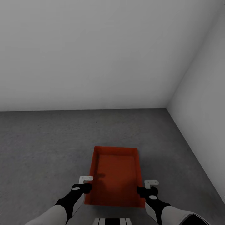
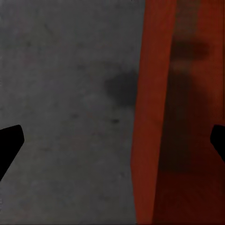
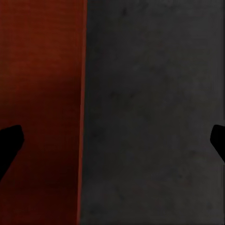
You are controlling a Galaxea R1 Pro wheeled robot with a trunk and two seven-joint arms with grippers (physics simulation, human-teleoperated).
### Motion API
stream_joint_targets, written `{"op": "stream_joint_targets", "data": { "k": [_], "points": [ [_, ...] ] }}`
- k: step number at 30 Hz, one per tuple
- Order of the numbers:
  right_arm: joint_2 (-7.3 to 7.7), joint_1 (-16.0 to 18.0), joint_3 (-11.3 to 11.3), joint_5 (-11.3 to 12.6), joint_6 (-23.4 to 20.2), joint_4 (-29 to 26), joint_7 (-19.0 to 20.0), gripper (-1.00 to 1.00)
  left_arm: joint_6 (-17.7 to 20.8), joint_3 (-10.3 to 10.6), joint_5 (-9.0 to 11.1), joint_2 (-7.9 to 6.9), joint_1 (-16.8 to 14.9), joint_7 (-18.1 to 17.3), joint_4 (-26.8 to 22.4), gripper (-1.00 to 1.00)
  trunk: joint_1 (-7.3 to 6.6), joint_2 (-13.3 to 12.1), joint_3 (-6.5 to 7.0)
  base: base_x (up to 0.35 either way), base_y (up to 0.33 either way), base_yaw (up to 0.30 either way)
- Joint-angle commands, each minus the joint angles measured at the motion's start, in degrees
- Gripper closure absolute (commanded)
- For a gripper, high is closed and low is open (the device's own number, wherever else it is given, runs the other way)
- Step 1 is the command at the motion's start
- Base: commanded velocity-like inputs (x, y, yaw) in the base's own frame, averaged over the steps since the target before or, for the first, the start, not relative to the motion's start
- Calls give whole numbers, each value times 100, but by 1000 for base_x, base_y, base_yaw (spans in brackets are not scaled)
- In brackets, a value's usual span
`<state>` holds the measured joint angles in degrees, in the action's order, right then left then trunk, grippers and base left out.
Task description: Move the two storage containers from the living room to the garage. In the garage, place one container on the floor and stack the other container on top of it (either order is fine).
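- Near the middle of the garage floor (image 1: 47, 140), just ahead of the robot, lies one red-orange bin (image 1: 115, 178), open side up, its long axis running from near to far
- Whether it rests on the concrete or hangs just above it I cannot tell; the thin shade at its edges suggests it is low or already down
- Only a single rim shows, so I judge this to be one bin rather than a stacked pair, though a nested second one could be hidden
- Left gripper (image 1: 85, 187) stands at the bin's near-left wall; in the left wrist view its dark fingertips (image 2: 10, 143) spread wide, one over bare concrete and the other over the bin's inside, so the wall (image 2: 150, 117) runs between them
- Right gripper (image 1: 144, 190) mirrors it at the near-right wall; the right wrist view shows the same straddle, with the red wall (image 3: 42, 93) to one side and floor (image 3: 154, 117) to the other
- Both jaws are parted and clamp nothing; I judge this as the posture of a two-handed carry, each hand taking one long wall so the load stays level
- White walls (image 1: 93, 53) close the scene far ahead and on the right, meeting at a corner far right; the bin sits well clear of both, leaving room to work around it
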<state>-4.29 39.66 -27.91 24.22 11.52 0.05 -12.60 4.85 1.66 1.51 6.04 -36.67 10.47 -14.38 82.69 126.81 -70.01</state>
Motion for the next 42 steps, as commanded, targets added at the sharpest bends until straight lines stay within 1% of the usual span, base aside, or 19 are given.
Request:
{"op": "stream_joint_targets", "data": {
  "k": [1, 21, 29, 42],
  "points": [
    [-2, 2, -48, 53, 16, 4, -14, -100, 36, 18, 16, 1, 1, 25, -12, -100, -23, -40, 15, 0, 0, 0],
    [-11, 1, -42, 54, 16, 10, -22, -100, 42, 18, 25, -6, 2, 25, -12, -100, -463, -842, 378, 0, 0, 0],
    [-18, 4, -39, 65, 16, 13, -154, -100, 42, 15, 25, -6, 2, 25, -12, -100, -638, -1163, 580, 0, 0, 0],
    [-19, 4, -39, 65, 16, 13, -164, -100, 42, 16, 25, -6, 0, 25, -12, -100, -924, -1685, 930, 0, 0, 0]
  ]
}}
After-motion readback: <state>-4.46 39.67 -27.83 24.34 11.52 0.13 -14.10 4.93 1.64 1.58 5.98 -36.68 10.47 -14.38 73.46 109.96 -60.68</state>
